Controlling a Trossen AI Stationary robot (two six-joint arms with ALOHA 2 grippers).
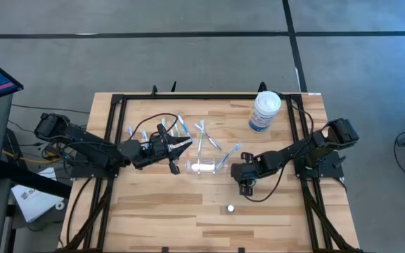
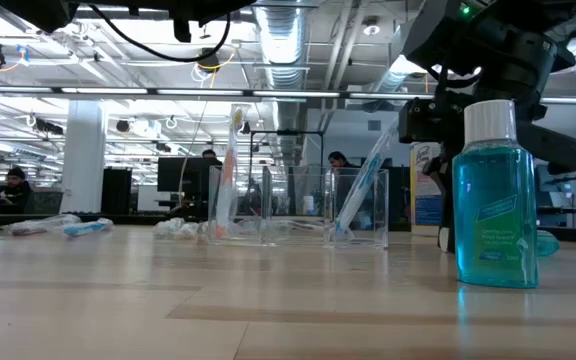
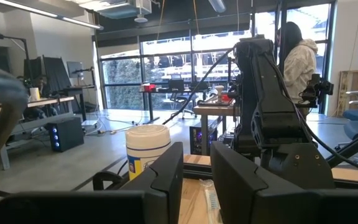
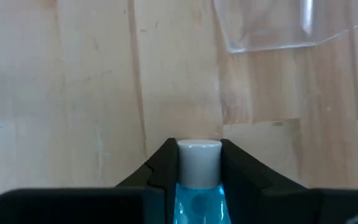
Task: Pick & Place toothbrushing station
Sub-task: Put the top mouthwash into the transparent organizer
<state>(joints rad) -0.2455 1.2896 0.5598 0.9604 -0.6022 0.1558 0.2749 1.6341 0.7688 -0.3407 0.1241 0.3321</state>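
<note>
A clear plastic holder (image 1: 204, 167) (image 2: 298, 205) stands mid-table, with one toothbrush (image 2: 228, 175) upright in its left part and another (image 2: 363, 180) leaning in its right part. Loose white-and-blue toothbrushes (image 1: 206, 137) lie behind it. My right gripper (image 1: 245, 188) (image 4: 199, 146) points steeply down near the holder's right end, shut on a small bottle of blue liquid. A second such bottle (image 2: 495, 200) (image 1: 230, 208) stands on its base nearer the front edge. My left gripper (image 1: 179, 151) (image 3: 196, 180) hovers left of the holder, open; wood and a toothbrush show through its gap. My right gripper pinches the small bottle at its white cap (image 4: 199, 155) between the two fingers (image 4: 166, 163), coming steeply from above. The blue body runs back between the fingers under the gripper, which hides it. The bottle rests on the table.
A large white tub with a blue label (image 1: 264, 112) (image 3: 146, 149) stands at the far right. More wrapped toothbrushes (image 1: 136, 132) lie at the far left. A black frame (image 1: 188, 97) borders the tabletop. Bare wood stretches along the near edge (image 1: 153, 218).
</note>
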